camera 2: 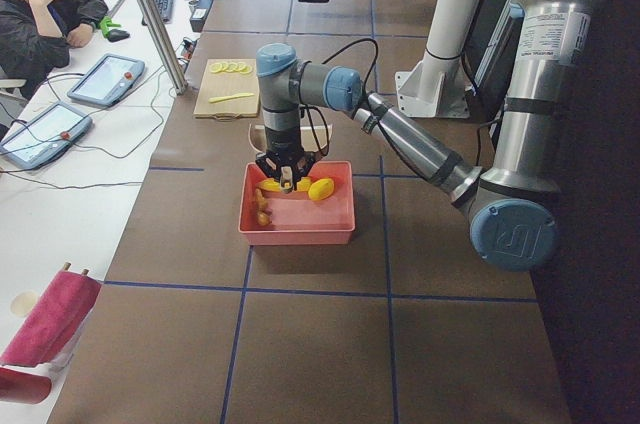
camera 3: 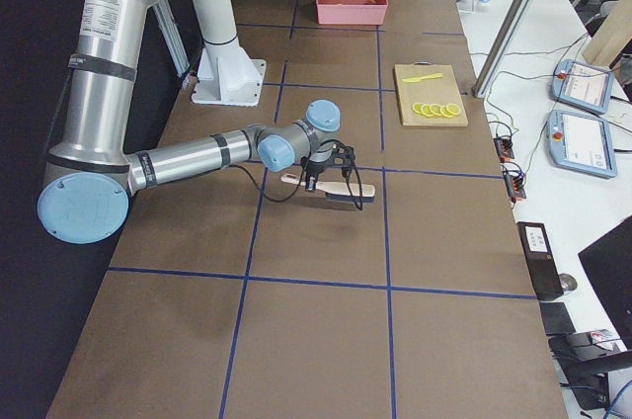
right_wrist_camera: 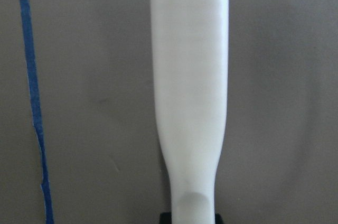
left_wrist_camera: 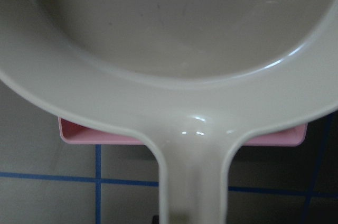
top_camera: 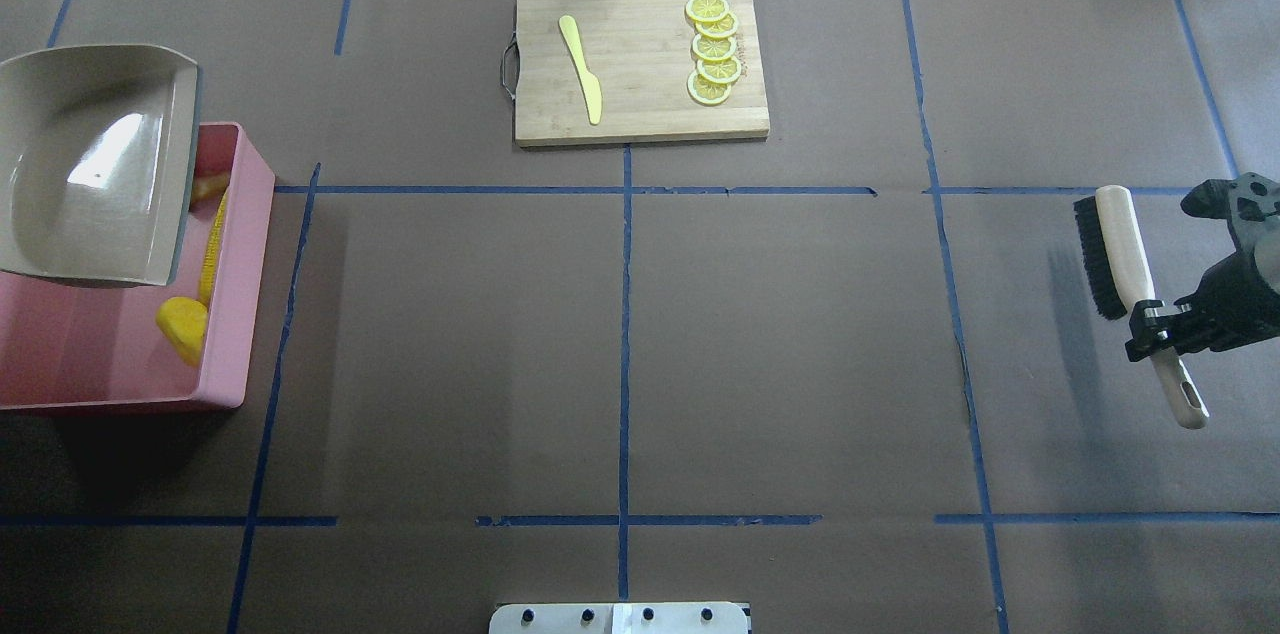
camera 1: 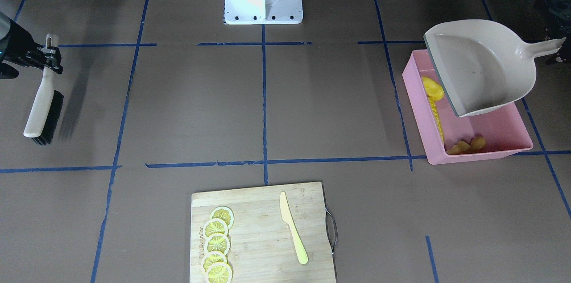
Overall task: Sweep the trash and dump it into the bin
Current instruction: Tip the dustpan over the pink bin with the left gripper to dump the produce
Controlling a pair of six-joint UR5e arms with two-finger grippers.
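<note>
1. At my far left, my left gripper (camera 2: 286, 172) is closed on the handle of the beige dustpan (top_camera: 90, 164) and holds it up in the air. In the left wrist view the handle runs straight back toward me, but the fingers themselves are almost out of view.
2. The dustpan hangs over the part of the pink bin (top_camera: 240, 264) that lies farther from me. Its dark-edged open lip faces the middle of the table (top_camera: 800, 364) and overlaps the bin's inside.
3. The bin stands on the table at my left end, next to a blue tape line.
4. All three pieces of trash lie inside the bin.
   - The tan ginger root (camera 1: 468, 145) sits against the wall far from me, and the dustpan partly hides it from overhead.
   - The corn cob (top_camera: 212, 249) lies lengthwise along the wall nearest the table's middle.
   - The potato-like lump (top_camera: 183, 326) is at the cob's near end. I cannot tell whether the two touch.
5. In the middle, at the far edge of the table, lies a wooden cutting board (top_camera: 640, 104). A yellow knife (top_camera: 580, 69) is on its left part and a row of overlapping lemon slices (top_camera: 712, 49) on its right.
6. At my far right, my right gripper (top_camera: 1160, 329) is clamped around the handle of the brush (top_camera: 1125, 244), near the handle's tail end. The head points away from me with the black bristles turned toward the table's middle. The brush's shadow falls on the table just beside it.
</note>
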